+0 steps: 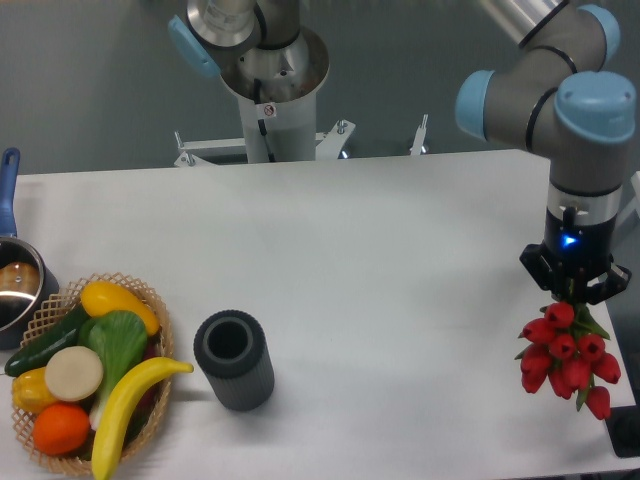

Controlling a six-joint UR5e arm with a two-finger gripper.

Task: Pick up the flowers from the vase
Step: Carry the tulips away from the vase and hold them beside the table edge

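Observation:
The flowers point(567, 354), a bunch of red tulip buds with green leaves, hang low over the table's right edge. My gripper point(571, 298) sits directly above them, its fingers closed around the top of the bunch; the stems are hidden behind the buds. The vase point(234, 359), a dark grey ribbed cylinder, stands upright and empty at the front left of the table, far from the gripper.
A wicker basket point(150, 300) with a banana, an orange and other fruit and vegetables sits at the front left corner. A steel pot point(15, 290) with a blue handle stands at the left edge. The arm's base point(270, 90) rises behind the table.

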